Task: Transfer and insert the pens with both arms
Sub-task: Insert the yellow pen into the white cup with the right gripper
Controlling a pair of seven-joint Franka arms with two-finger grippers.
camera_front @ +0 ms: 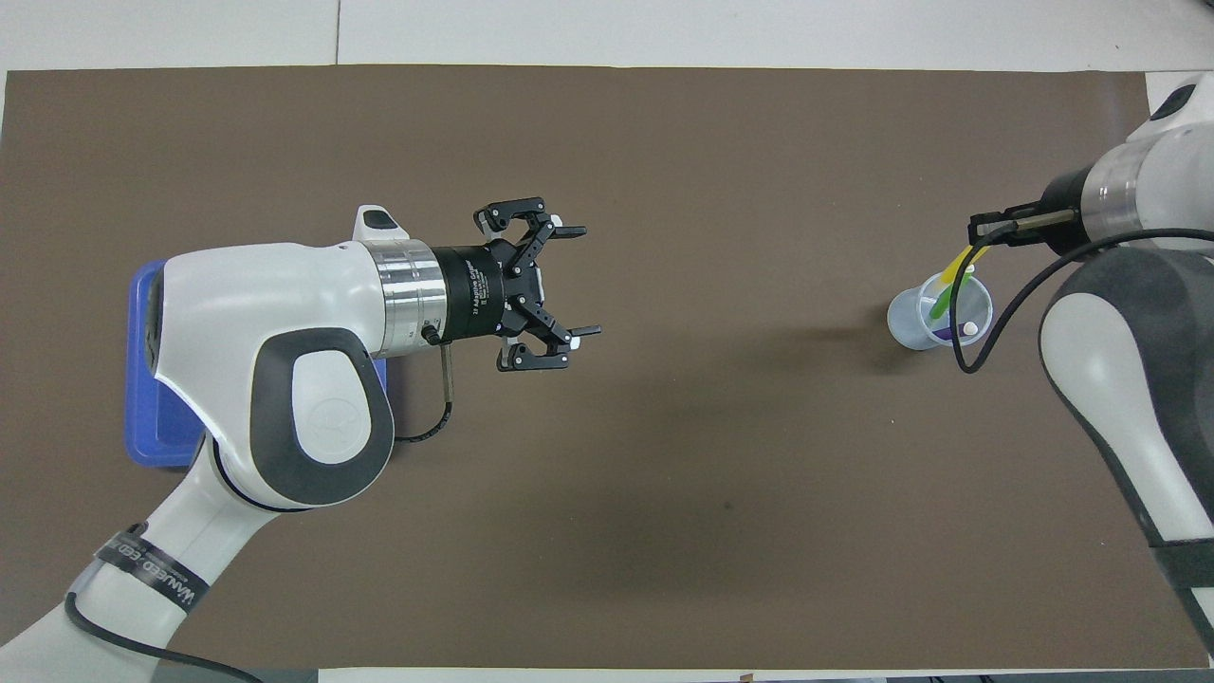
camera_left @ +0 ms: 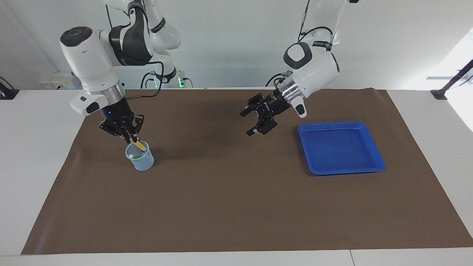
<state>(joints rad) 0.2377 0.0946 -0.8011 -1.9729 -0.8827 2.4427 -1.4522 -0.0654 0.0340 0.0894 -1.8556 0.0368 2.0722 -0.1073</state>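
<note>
Right gripper (camera_left: 130, 139), over the clear cup (camera_left: 140, 157), pinches the upper end of the yellow pen (camera_left: 139, 145), whose lower end dips into the cup beside the green pen (camera_front: 939, 305) and purple pen (camera_front: 944, 331). Left gripper (camera_left: 254, 121), jaws spread and empty, hangs over the mat toward the blue tray (camera_left: 340, 147) from the cup.

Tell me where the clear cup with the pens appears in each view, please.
Facing view: the clear cup stands on the brown mat toward the view's left, under the right end effector.
Overhead view: the same cup sits near the right edge.
Shared landmark: the blue tray, at the left arm's end.
</note>
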